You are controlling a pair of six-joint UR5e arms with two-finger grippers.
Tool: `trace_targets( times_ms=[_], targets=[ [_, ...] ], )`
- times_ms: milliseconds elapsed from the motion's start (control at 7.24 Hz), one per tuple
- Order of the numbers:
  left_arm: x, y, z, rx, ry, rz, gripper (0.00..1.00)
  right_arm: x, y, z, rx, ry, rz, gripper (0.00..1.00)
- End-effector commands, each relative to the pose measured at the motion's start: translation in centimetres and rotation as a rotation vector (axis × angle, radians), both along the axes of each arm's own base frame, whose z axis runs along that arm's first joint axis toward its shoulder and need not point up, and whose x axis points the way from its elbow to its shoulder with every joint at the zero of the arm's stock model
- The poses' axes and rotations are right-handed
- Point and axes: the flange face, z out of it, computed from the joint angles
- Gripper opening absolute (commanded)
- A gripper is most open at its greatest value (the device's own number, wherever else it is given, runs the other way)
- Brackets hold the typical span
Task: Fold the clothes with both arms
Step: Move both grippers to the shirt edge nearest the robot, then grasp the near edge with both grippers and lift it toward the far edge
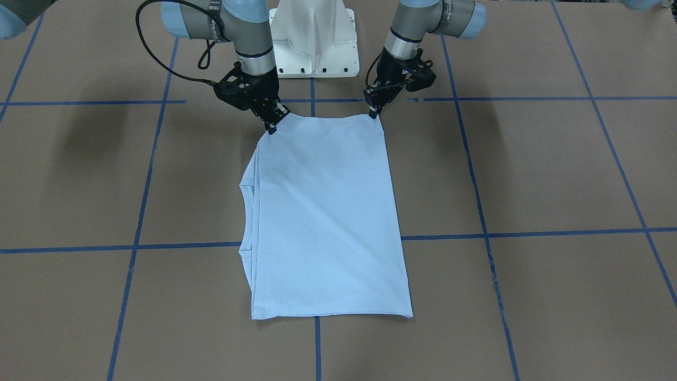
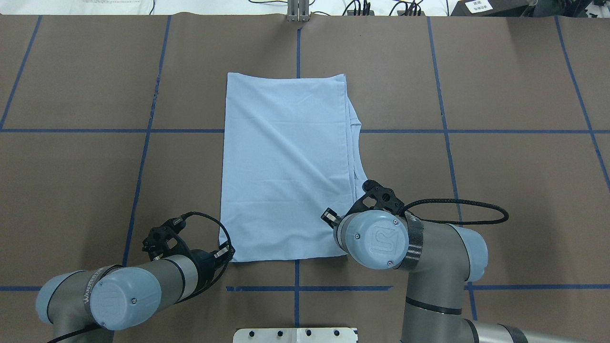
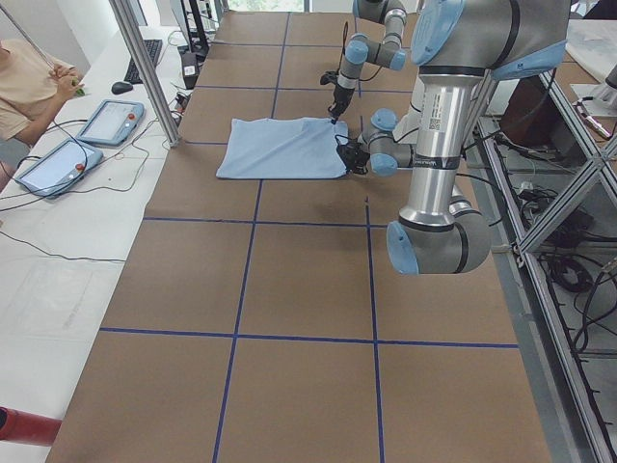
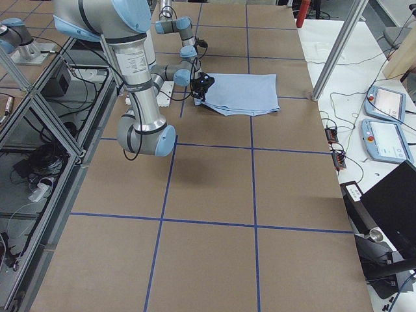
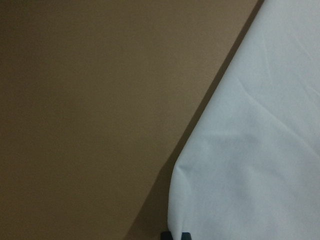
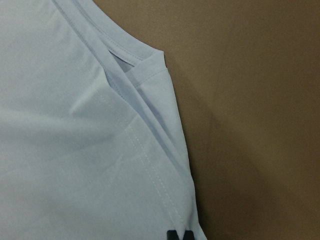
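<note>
table (image 1: pixel 529 169), t-shirt (image 1: pixel 322 211) corners in end effectors (image 1: pixel 374 112) (image 1: pixel 272 127)

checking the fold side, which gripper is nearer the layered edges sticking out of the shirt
Right. The right gripper pinches the near corner of the T-shirt on the side with the layered edges; the left gripper pinches the opposite near corner, across its width.

Front cam looks steeply down across the worktop (image 1: pixel 529 174); overhead cam's opposite, same shirt (image 2: pixel 286 166) centred. Side cams at each end, further back. Wrist cams v close.
</note>
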Motion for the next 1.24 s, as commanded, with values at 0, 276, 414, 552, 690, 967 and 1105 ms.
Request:
trace_targets(
  times_ms=[0,276,414,552,690,967,1105],
  targets=[
    [-2.4,0.5,-3.7,0.007,0.084,0.000,0.00,2.0,1.5,-0.9,0.003,-0.034,-0.013,0.00],
    [-3.9,4.4,-7.6,-0.053,0.163,0.042,0.00,5.3,7.1,0.1,-0.048,-0.073,-0.016,0.00],
    [-5.0,4.7,-9.6,-0.050,0.196,0.049,0.00,6.1,7.8,-0.8,-0.050,-0.098,0.007,0.00],
    [-5.6,4.7,-11.3,-0.045,0.234,0.050,0.00,7.7,7.3,-2.5,-0.042,-0.139,0.021,0.00],
    [-6.2,3.8,-13.6,-0.024,0.279,0.037,0.00,9.0,5.0,-3.4,-0.037,-0.160,0.064,0.00],
    [-8.3,-2.4,-16.1,0.034,0.287,-0.071,0.00,11.6,-1.2,-4.4,-0.013,-0.177,0.174,0.00],
    [-9.8,-5.8,-16.4,0.103,0.256,-0.103,0.00,10.0,-5.3,-5.2,0.001,-0.155,0.189,0.00]
  ],
)
